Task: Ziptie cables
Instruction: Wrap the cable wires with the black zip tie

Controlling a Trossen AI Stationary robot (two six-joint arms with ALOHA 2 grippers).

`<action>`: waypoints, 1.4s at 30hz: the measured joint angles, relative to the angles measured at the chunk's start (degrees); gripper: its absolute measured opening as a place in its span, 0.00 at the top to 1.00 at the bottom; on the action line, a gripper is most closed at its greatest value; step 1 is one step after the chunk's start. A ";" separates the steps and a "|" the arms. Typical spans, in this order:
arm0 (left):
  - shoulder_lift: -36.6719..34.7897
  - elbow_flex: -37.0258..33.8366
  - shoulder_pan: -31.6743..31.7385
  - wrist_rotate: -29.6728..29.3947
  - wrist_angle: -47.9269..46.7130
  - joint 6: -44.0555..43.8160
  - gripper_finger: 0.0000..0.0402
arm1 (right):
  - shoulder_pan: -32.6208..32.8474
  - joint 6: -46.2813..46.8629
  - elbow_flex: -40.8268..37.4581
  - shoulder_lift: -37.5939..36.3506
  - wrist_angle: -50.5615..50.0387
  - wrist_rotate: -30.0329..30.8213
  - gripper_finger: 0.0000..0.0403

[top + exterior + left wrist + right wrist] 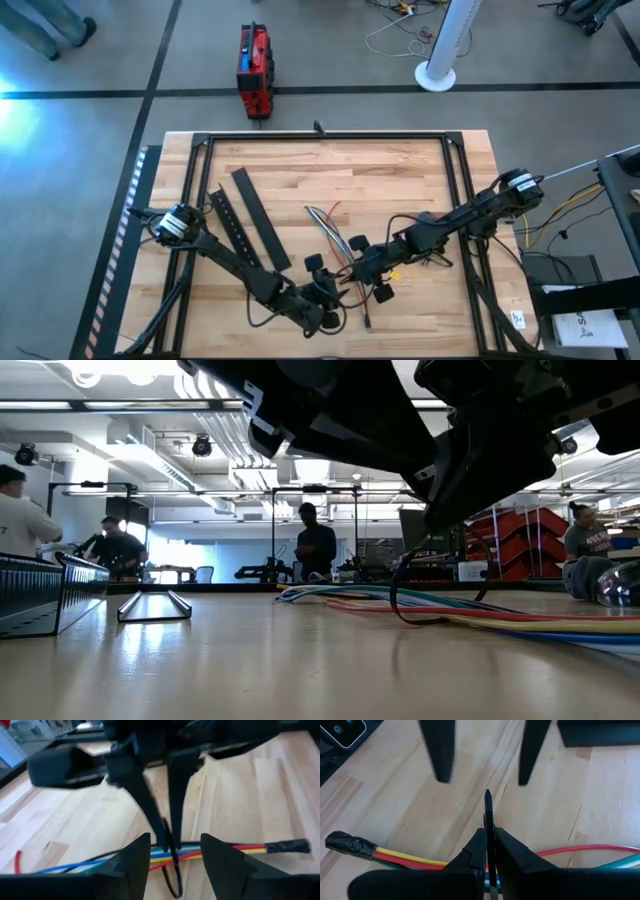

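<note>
The cables [325,225], a bundle of blue, green, red, yellow and white wires with a black-taped end [347,844], lie flat on the wooden table near its front middle. A thin black zip tie [488,807] loops around them [175,880]. My right gripper [489,832] is shut on the tie's strap just above the bundle. My left gripper [175,865] stands open close to the front edge. It faces the right gripper, one finger on each side of the tie and the cables, and touches neither. My right gripper pinches the zip tie's strap [488,817] between its two fingers, a little above the cables. The fingers [150,810] slant down from the table's right side. The strap's free end [488,795] sticks out past the fingertips. The loop hangs below around the bundle, which rests on the table.
Two long black bars, one of them slotted, lie left of the cables. A small dark wire tangle [435,258] sits under the right arm. A black frame [325,137] runs around the tabletop. A red case [254,70] stands on the floor beyond, and people [317,545] are in the room behind.
</note>
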 joint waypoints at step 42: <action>3.87 2.05 1.85 1.51 -1.61 -0.40 0.82 | -0.74 -0.61 -0.07 0.00 0.11 0.15 0.98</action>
